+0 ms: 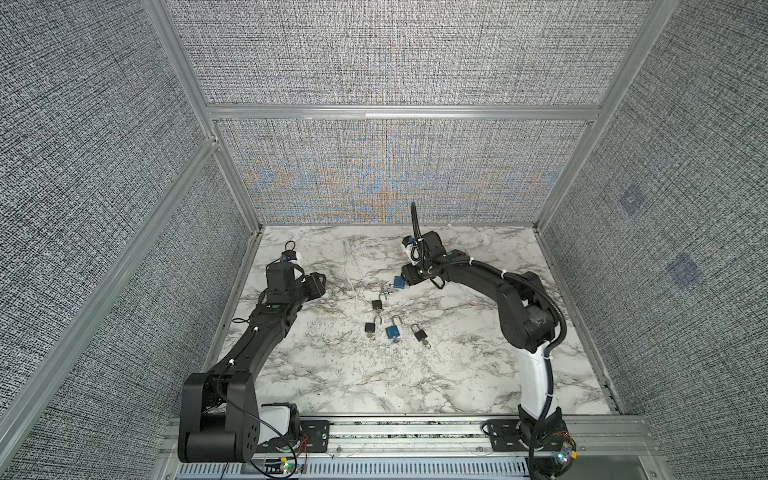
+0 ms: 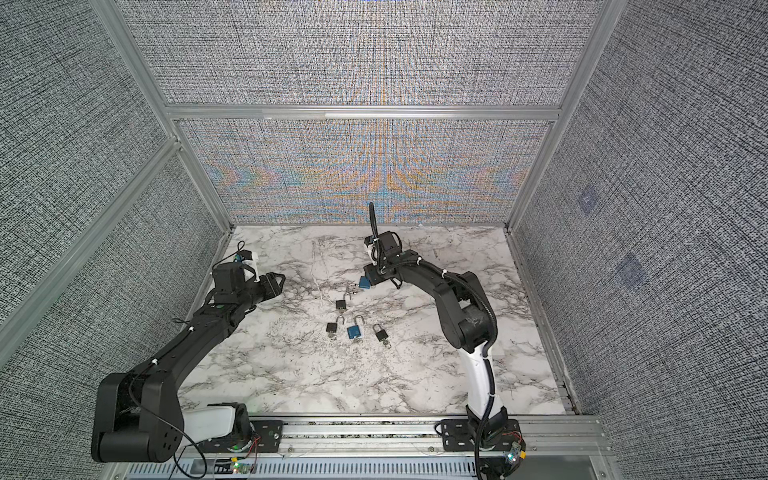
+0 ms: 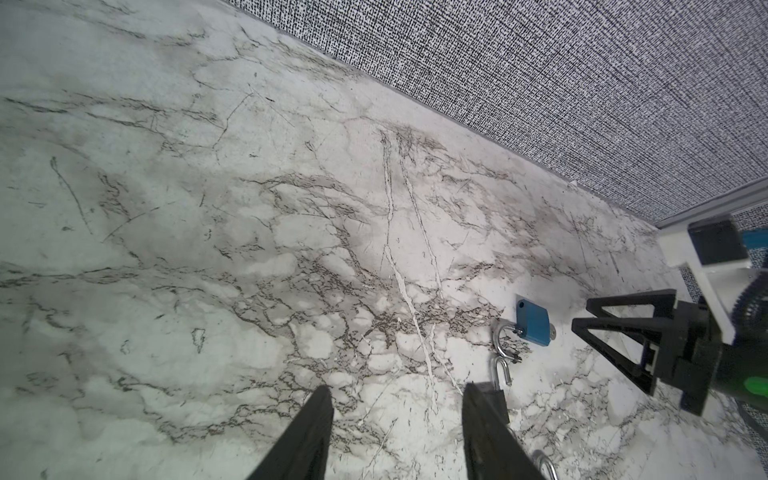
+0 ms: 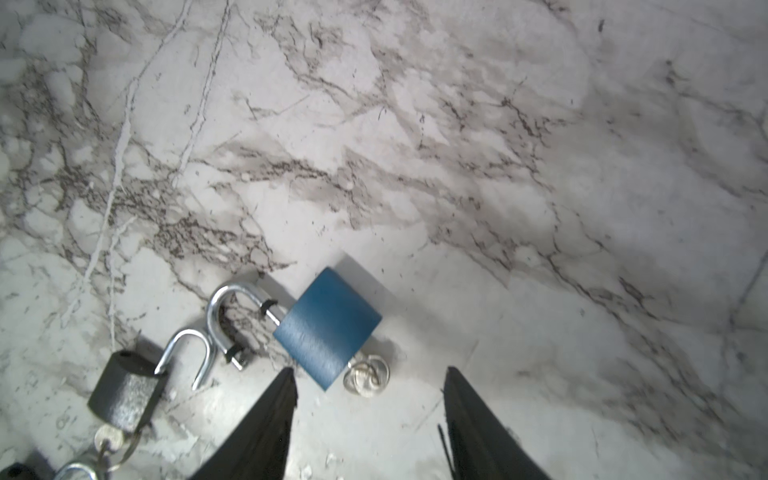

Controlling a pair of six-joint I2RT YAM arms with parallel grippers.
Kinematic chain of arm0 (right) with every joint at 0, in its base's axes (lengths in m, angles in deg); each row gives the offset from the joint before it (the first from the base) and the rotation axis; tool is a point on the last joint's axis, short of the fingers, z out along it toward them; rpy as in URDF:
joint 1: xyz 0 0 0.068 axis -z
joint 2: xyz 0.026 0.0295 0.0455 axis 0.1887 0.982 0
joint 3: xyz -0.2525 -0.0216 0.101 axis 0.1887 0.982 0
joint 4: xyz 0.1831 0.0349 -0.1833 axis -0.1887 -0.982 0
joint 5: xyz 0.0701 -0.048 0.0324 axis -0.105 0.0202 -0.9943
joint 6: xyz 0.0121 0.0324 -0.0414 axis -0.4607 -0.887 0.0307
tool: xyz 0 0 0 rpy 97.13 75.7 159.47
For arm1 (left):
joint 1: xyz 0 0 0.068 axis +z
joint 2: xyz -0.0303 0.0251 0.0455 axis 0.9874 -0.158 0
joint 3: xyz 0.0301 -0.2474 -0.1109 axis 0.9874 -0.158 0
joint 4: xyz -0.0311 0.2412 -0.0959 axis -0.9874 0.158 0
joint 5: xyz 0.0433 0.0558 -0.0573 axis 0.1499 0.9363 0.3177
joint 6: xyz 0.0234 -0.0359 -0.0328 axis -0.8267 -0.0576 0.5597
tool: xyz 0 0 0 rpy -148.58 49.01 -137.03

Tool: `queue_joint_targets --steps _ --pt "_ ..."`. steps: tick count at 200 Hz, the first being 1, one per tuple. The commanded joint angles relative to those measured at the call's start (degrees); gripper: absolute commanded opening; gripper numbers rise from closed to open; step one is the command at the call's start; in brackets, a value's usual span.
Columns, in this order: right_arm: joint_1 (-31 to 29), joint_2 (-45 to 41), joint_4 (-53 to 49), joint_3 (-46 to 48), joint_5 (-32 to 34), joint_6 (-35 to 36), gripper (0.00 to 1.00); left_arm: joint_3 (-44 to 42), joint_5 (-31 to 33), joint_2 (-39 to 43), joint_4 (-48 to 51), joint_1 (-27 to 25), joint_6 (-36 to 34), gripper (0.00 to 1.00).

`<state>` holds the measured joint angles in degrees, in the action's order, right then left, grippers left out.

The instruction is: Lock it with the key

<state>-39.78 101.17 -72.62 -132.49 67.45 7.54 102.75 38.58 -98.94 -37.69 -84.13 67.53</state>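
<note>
The blue padlock (image 4: pixel 328 326) lies flat on the marble table (image 1: pixel 478 374), at about 12 o'clock from the table's middle in both top views. Its shackle (image 4: pixel 220 307) is swung open and the key (image 4: pixel 368 376) sits in its base. The right fingers (image 4: pixel 266 424) stand apart with nothing between them, their tips just short of the lock body and the key. The left fingers (image 3: pixel 303 436) are also spread and hold nothing. They hang well apart from the lock, at its 9 o'clock.

At 7 o'clock of the blue padlock, just beside it, lies a black padlock (image 4: pixel 124 395). Its own open shackle (image 4: pixel 187 353) seems to touch the blue one's. Farther toward 6 o'clock a row of three locks crowds the middle: a second black padlock (image 1: pixel 370 327), a second blue padlock (image 1: pixel 392 331) and a third black padlock (image 1: pixel 419 332), each apart from its neighbour.

Bare marble runs from the blue padlock toward 12 o'clock up to the back wall (image 1: pixel 395 174). There is wide room at 6 o'clock between the row and the front rail (image 1: pixel 415 428), and along the 3 o'clock edge.
</note>
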Motion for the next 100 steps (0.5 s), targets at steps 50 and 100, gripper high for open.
queue_joint_targets --steps 50,100 --pt "1.3 6.9 0.6 -6.8 -11.4 0.2 0.71 1.1 -0.8 -2.3 0.3 0.0 -0.4 0.52" --pt "1.3 10.0 0.1 -8.8 -12.6 0.0 0.71 1.1 -1.4 -4.4 -0.5 -0.1 -0.1 0.52"
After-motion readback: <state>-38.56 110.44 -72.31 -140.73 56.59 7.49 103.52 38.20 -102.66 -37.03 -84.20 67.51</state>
